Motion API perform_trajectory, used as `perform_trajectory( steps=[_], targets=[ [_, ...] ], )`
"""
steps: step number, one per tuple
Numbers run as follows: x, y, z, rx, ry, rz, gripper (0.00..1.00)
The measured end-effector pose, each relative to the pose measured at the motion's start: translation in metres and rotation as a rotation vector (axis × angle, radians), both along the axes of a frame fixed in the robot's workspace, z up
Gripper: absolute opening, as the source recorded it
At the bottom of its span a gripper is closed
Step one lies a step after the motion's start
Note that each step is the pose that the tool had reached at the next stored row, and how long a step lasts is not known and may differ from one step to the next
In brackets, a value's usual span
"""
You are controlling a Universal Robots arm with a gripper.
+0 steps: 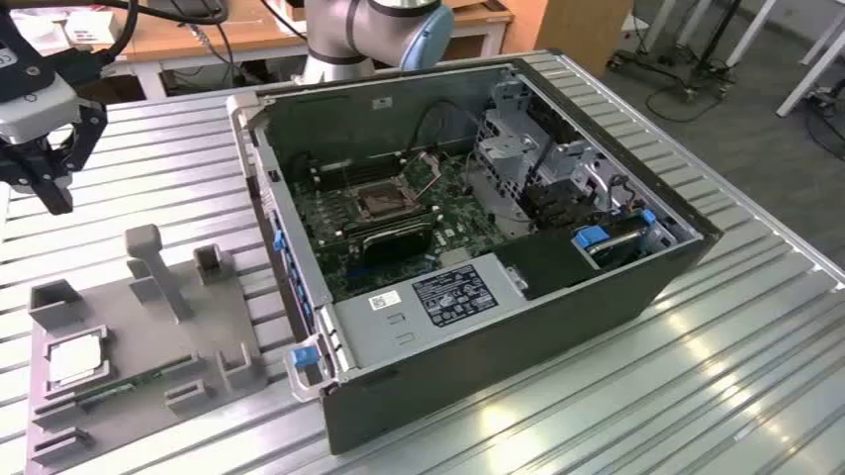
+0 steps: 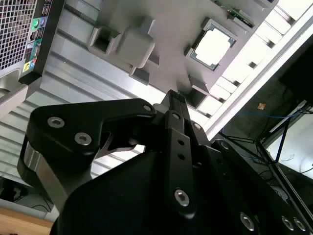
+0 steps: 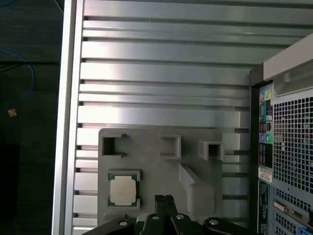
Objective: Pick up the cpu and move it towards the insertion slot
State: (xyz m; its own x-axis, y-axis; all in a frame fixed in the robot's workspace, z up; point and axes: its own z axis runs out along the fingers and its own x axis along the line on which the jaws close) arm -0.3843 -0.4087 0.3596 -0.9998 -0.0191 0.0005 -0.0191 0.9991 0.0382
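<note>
The cpu (image 1: 75, 358) lies flat in a pocket of the grey fixture (image 1: 165, 332), toward the exterior view's lower left, its silvery face up. Both wrist views show the cpu (image 2: 213, 47) (image 3: 122, 190) from above. My gripper (image 1: 55, 206) hangs well above the table at the exterior view's far left, beyond the fixture's far end and apart from the chip. Its black fingertips (image 3: 159, 199) press together with nothing between them, so it is shut and empty. The insertion slot (image 1: 384, 201) sits on the green board inside the open computer case, dark centre inside a silver frame.
The open computer case (image 1: 528, 327) fills the table's middle; its rear panel (image 3: 288, 147) stands beside the fixture. Upright grey posts (image 1: 149, 262) rise from the fixture. A green memory stick (image 1: 126, 384) lies near the cpu. The ribbed metal table (image 1: 739, 376) stretches around.
</note>
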Motion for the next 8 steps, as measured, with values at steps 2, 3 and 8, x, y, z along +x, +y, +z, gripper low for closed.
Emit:
perform_trajectory(
  steps=[2, 3, 8],
  targets=[
    [0.0, 0.0, 0.0, 0.0, 0.0, 0.0, 0.11],
    [0.0, 0.0, 0.0, 0.0, 0.0, 0.0, 0.11],
    [-0.0002, -0.0008, 0.0, 0.0, 0.0, 0.0, 0.11]
  ],
)
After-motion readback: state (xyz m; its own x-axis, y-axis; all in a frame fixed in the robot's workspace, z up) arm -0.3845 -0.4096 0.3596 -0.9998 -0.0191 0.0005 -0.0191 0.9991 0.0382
